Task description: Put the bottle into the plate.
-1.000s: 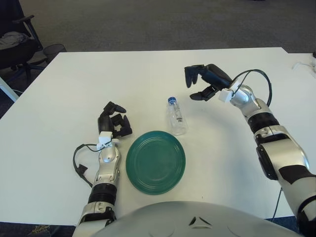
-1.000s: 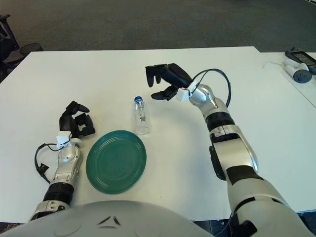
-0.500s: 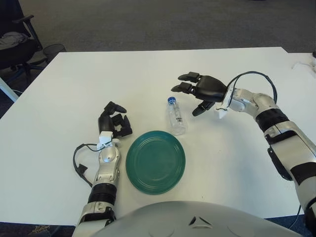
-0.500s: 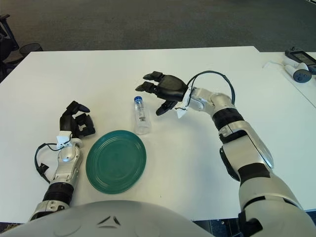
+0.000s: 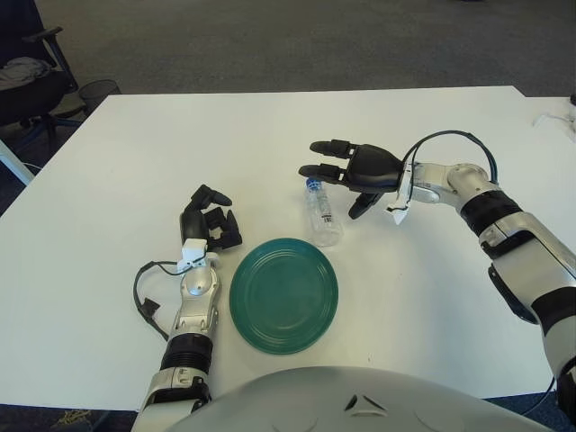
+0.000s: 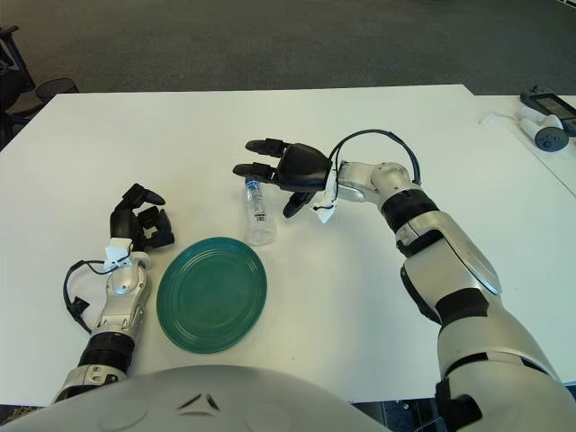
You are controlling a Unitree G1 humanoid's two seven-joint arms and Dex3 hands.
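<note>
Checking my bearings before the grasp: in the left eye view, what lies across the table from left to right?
left hand → green plate → right hand, fingers spread over the cap end of the bottle, which overlaps the plate's span.

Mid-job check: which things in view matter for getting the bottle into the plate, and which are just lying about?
Part of the job:
- bottle, lying on the table
- green plate
- right hand, fingers spread, above the bottle's cap end
- left hand, idle left of the plate

Just lying about:
- devices at the table's far right
- office chair
</note>
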